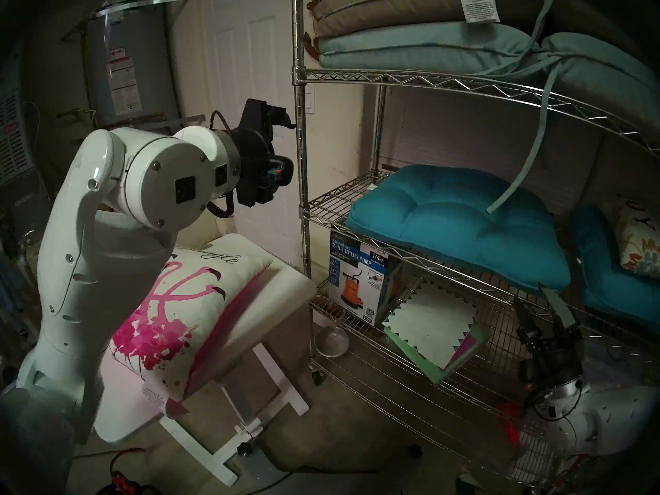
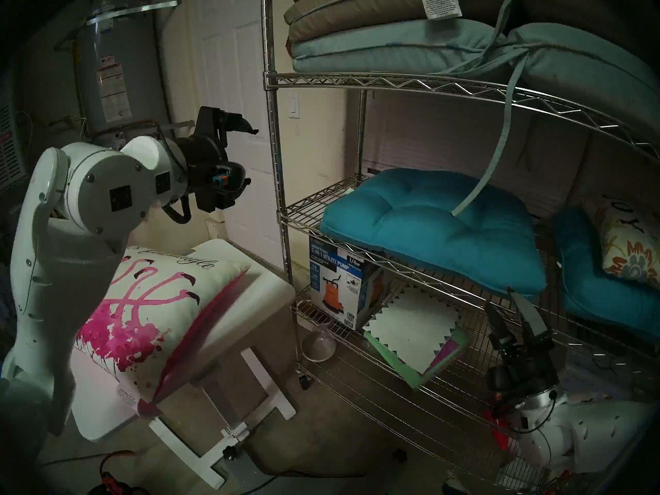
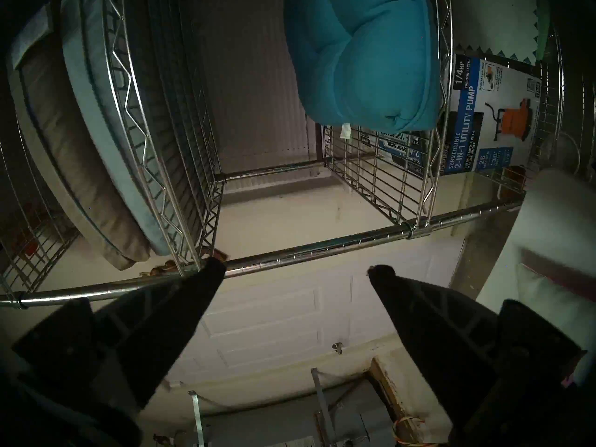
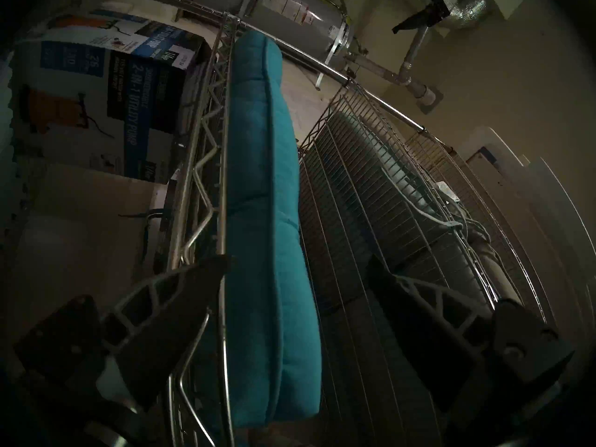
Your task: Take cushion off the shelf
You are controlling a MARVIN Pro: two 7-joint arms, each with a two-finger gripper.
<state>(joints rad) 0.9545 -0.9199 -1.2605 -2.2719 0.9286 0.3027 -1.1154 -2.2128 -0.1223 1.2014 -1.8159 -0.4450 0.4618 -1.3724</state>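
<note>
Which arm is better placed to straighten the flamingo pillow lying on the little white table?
Left. The open left tool is up above the white flamingo-print throw pillow on the small white table. The open right tool is away by the chrome wire shelf.

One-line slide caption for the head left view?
Flamingo cushion lies on the white table beside the wire shelf; both claws open.

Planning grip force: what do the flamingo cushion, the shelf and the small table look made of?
Cushion: matte woven fabric, likely stuffed; it sags softly.
Shelf: chrome-plated steel wire, judging by bright glints on posts and grid.
Table: smooth white painted wood or laminate; cannot tell which.
</note>
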